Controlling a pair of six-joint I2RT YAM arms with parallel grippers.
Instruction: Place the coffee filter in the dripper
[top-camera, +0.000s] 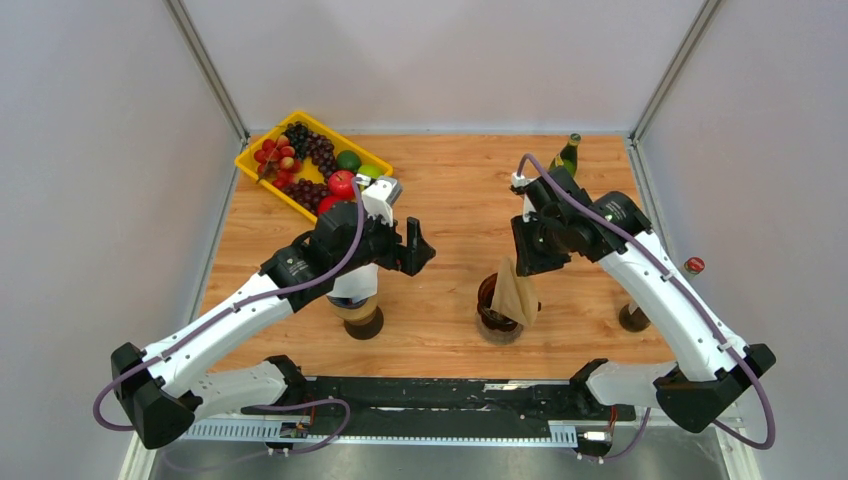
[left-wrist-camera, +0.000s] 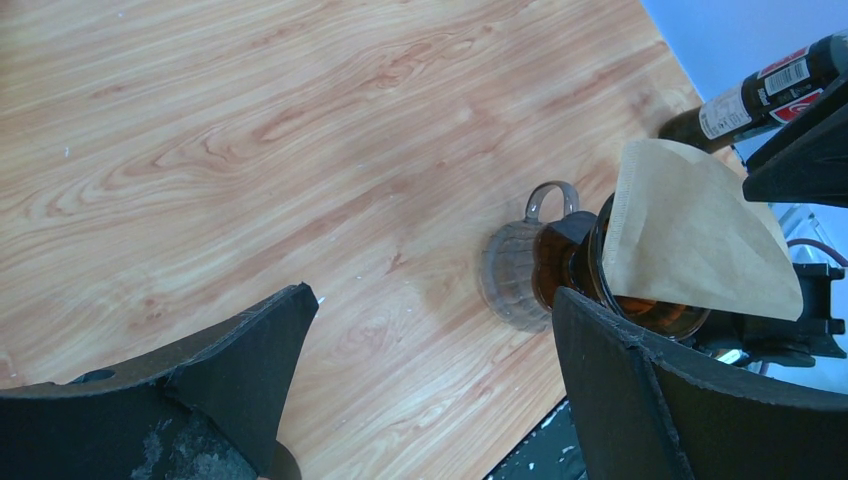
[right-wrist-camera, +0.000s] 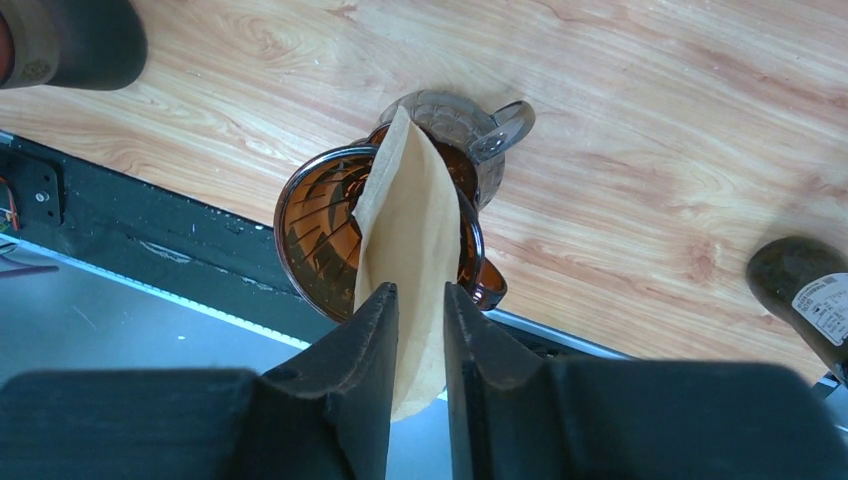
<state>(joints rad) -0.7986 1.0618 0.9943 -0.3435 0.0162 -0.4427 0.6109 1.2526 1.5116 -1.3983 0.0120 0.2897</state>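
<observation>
The brown paper coffee filter (top-camera: 515, 290) stands tilted with its lower tip inside the amber dripper (top-camera: 490, 300), which sits on a clear glass server at front centre. My right gripper (top-camera: 522, 262) is closed on the filter's upper end. In the right wrist view the filter (right-wrist-camera: 410, 215) fills the narrow gap of the gripper (right-wrist-camera: 420, 288) above the dripper (right-wrist-camera: 315, 225). My left gripper (top-camera: 415, 250) is open and empty, left of the dripper. In its wrist view the gripper (left-wrist-camera: 432, 293) frames bare table, with the filter (left-wrist-camera: 690, 240) and dripper (left-wrist-camera: 565, 265) at the right.
A yellow tray (top-camera: 250, 165) of fruit sits at the back left. A green bottle (top-camera: 568, 155) stands behind the right arm. A red-capped bottle (top-camera: 693, 265) is at the right. A jar (top-camera: 362, 315) stands under the left arm.
</observation>
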